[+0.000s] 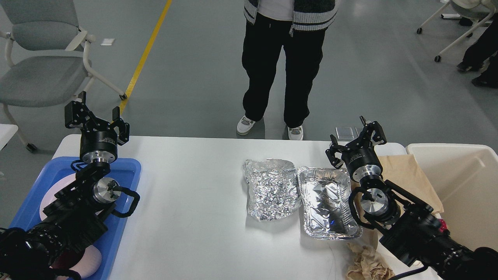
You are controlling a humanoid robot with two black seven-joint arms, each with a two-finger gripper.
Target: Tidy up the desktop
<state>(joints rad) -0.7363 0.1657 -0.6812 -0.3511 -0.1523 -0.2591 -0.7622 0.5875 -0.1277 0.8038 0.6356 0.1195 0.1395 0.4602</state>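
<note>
Our left gripper is wide open and holds nothing, up above the far end of the blue tray, and our right gripper is open and empty too, just past the foil pan. The pan sits right next to a crumpled foil sheet in the middle of the desktop. The tray with a pink plate is on the left side, and brown paper and a cream bin are on the right.
</note>
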